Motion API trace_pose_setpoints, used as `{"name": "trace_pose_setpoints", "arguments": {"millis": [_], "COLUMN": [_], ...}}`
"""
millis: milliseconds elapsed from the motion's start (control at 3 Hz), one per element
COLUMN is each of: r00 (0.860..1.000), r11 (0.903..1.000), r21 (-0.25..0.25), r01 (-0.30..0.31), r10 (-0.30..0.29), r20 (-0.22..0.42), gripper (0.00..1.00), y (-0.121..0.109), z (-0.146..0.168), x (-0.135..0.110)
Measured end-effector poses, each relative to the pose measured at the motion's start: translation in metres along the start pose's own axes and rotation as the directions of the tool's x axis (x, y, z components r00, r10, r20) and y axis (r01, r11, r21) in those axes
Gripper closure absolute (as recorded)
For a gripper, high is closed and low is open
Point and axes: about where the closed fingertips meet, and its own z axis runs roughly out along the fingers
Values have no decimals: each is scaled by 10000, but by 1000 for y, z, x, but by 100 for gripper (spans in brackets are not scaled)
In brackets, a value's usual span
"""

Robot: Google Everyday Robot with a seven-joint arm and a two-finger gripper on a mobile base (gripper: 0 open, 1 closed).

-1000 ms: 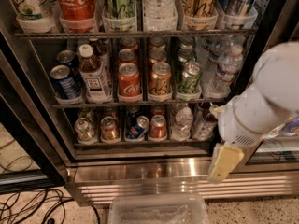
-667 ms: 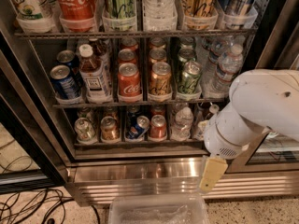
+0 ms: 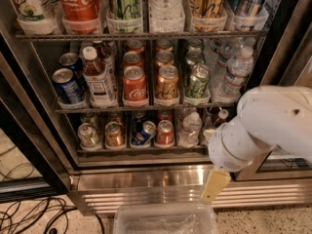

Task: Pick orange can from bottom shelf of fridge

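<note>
The fridge stands open in front of me, with its ribbed steel base below. On the bottom shelf the small orange can stands second from the left. It sits between a silver-green can and a blue can, and a small red can is further right. My gripper hangs from the white arm at the lower right, in front of the steel base. It is below the shelf, well to the right of the orange can, and holds nothing that I can see.
A clear plastic bin sits on the floor below the fridge. Cables lie on the floor at left. The middle rack holds cans and bottles, and the top rack holds taller ones. The dark door frame rises at right.
My arm and gripper have moved left and down, from beside the bottom shelf's right end to in front of the steel base. The cans have not moved.
</note>
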Motion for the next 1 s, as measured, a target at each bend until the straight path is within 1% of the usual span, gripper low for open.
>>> {"name": "trace_pose_setpoints", "arguments": {"millis": [333,667,1000], "r00": [9971,9901,9694], "r11": [9992,9992,9962], "r21": [53,278,863], "r01": [-394,-271,-81], "r10": [389,231,-134], "r20": [650,1381,2450], "gripper": [0,0,0], "y": [24,29,14], "z": [49,96,128], "x": [-11,-33,-67]}}
